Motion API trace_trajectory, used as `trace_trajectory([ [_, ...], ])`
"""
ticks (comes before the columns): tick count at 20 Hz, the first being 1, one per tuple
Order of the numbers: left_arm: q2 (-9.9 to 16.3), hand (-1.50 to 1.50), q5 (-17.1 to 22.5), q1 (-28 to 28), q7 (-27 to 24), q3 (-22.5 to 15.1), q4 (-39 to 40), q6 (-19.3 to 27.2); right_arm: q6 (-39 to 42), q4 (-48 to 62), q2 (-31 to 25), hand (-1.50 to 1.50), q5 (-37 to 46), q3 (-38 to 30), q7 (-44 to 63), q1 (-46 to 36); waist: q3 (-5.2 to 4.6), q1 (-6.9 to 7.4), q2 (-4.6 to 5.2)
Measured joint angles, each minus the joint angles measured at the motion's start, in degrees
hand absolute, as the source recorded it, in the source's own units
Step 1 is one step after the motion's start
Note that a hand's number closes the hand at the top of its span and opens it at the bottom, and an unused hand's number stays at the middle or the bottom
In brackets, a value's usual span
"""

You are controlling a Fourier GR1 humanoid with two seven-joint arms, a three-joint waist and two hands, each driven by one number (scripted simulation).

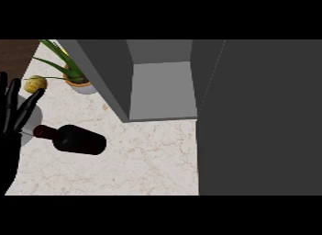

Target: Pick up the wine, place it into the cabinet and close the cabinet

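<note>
- The left hand shows at the left edge of the head view, with its fingers straight and spread, pointing up; it holds nothing and rests there.
- The right hand does not show in the view at all.
- The wine bottle lies on its side on the counter, dark and almost black, with a dark red cap at its neck.
- The neck of the wine bottle points to the left, toward the left hand, and the cap is just beside the fingers; I cannot tell if it touches them.
- The cabinet stands at the back of the counter, behind the bottle and to the right of it; it is grey and its inside shows as a lighter grey compartment, so it is open.
- The cabinet door is a large dark grey panel that fills the right side of the view and hides the counter below it.
- The wine bottle is well apart from the cabinet's opening, outside of it.
- A potted plant with long green leaves stands at the back left of the counter, just beside the cabinet's left wall.
- A small yellowish thing sits left of the pot, near the fingertips of the left hand; what it is I cannot tell.
</note>
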Motion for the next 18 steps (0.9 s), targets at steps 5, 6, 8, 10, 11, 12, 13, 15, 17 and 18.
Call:
trace_trajectory([
  [5, -1.3, -1.5, 0.4, 2.3, -5.1, -3.3, -0.4, -2.8, 1.3, -3.5, 0.4, -1.5, -1.3, 0.2, -1.1, 5.4, -1.12, 1.53, 0.16],
  [6, -2.2, -1.5, -0.1, 3.9, -7.4, -4.9, -0.3, -3.4, 1.7, -4.6, 0.6, -1.5, -1.3, 0.9, -1.0, 7.1, -1.22, 1.65, 0.17],
  [8, -4.2, -1.5, 4.4, 5.4, -6.6, -7.6, 0.7, -4.6, 4.0, -5.2, 0.0, -1.5, -3.0, 3.3, 1.5, 8.4, -1.43, 1.73, 0.21],
  [10, -5.5, -1.5, 7.6, 7.6, -5.6, -10.1, 0.0, -5.2, 5.7, -7.2, -1.0, -1.5, -4.8, 4.7, 4.4, 9.9, -1.51, 1.91, 0.15],
  [11, -6.0, -1.5, 8.6, 8.5, -4.6, -11.4, -1.2, -5.0, 6.2, -8.0, -1.0, -1.5, -4.9, 5.7, 5.3, 10.7, -1.52, 2.03, 0.13],
  [12, -6.3, -1.5, 9.6, 8.9, -3.5, -12.4, -1.9, -4.9, 6.4, -9.3, -1.0, -1.5, -5.1, 6.7, 6.5, 11.3, -1.53, 2.09, 0.14],
  [13, -6.6, -1.5, 10.7, 9.7, -2.9, -12.9, -2.5, -5.2, 6.7, -9.9, -1.2, -1.5, -5.5, 7.1, 7.6, 11.4, -1.54, 2.18, 0.16],
  [15, -7.0, -1.5, 10.9, 10.3, -1.0, -15.1, -4.7, -3.9, 7.0, -12.9, -1.5, -1.5, -6.2, 7.9, 10.5, 12.2, -1.55, 2.25, 0.18],
  [17, -7.2, -1.5, 10.9, 11.7, 0.3, -17.0, -7.1, -3.1, 7.6, -15.6, -2.3, -1.5, -7.9, 7.2, 13.1, 12.9, -1.55, 2.32, 0.2],
  [18, -7.1, -1.5, 11.0, 12.4, 1.4, -17.7, -8.8, -2.8, 7.5, -16.2, -2.6, -1.5, -8.5, 6.7, 14.6, 12.0, -1.56, 2.4, 0.2],
])
